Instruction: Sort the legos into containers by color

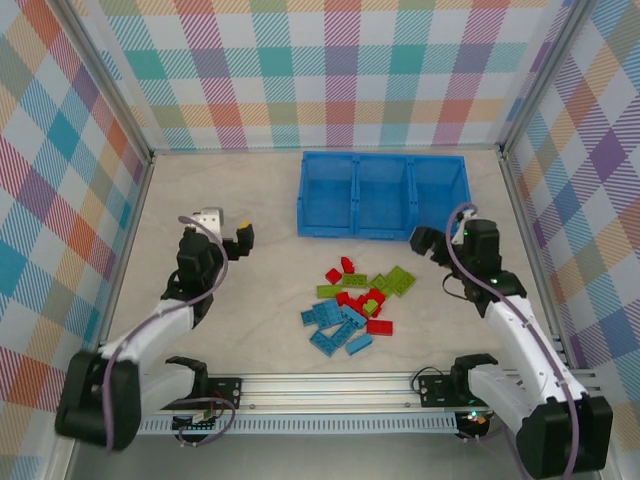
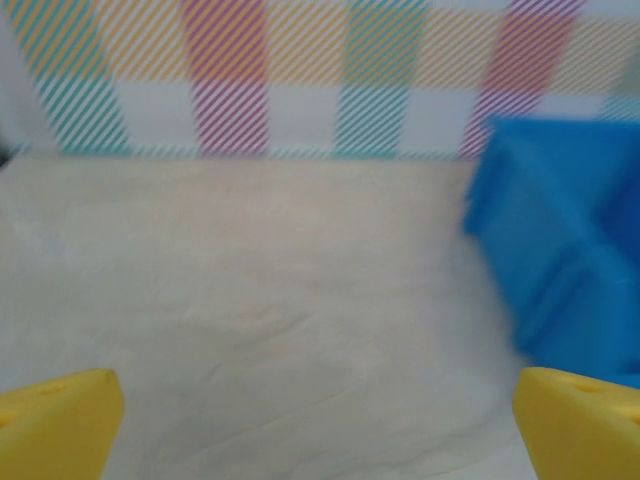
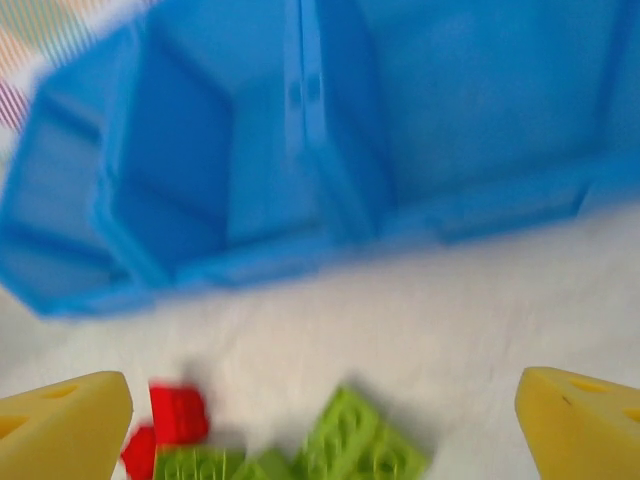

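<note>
The legos (image 1: 352, 305) lie heaped on the counter (image 1: 250, 320) at lower centre of the top view, just below the blue tray (image 1: 380, 232), the heap running from lower left up to its green bricks (image 1: 395, 280) at upper right. That end lies closest to the right arm's fingers (image 3: 62, 425), spread wide and empty just right of it. The left arm's fingers (image 2: 55, 425), equally spread and empty, hang farther off at centre left.

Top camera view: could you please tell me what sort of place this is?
Probably a robot lab test cell: plaid panels wall in a table, a left arm and a right arm are bolted to a metal rail, and toy bricks lie before a blue bin.
</note>
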`<state>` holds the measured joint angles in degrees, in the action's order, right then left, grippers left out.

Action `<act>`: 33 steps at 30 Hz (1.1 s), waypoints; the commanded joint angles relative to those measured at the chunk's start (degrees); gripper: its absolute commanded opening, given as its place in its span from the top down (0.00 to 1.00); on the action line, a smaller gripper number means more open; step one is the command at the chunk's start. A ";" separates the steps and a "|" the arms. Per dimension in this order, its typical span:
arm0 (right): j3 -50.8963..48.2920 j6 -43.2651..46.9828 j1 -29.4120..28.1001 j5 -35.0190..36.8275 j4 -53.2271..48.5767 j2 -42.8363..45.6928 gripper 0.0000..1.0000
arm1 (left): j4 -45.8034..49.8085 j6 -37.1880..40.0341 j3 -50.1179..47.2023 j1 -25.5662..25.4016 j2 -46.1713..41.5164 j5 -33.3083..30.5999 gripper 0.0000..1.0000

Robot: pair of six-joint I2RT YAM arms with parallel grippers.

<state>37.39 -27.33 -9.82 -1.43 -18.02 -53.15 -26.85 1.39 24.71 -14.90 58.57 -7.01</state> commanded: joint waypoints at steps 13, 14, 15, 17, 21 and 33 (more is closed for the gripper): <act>2.58 -7.08 -13.29 6.37 -9.65 -19.82 0.28 | 64.18 32.77 33.46 -43.94 -4.38 16.46 0.00; 2.47 -7.29 -13.33 6.96 -9.01 -20.46 0.32 | 65.39 34.63 32.85 -44.69 -4.34 16.16 0.00; 2.03 -7.62 -13.46 7.40 -8.03 -21.10 0.36 | 65.65 36.22 31.56 -44.87 -4.48 16.55 0.00; 1.49 -8.01 -13.55 7.49 -6.83 -22.26 0.43 | 62.94 37.92 28.44 -44.87 -5.64 17.99 0.00; 0.83 -8.79 -13.64 6.71 -5.18 -24.38 0.42 | 57.27 39.44 25.26 -44.87 -7.27 19.05 0.00; 0.67 -9.02 -13.73 7.24 -3.68 -28.59 0.48 | 57.99 39.57 23.81 -44.87 -7.32 17.62 0.00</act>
<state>38.00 -35.86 -23.29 4.36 -21.65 -81.12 31.38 40.14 49.54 -59.51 52.45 10.02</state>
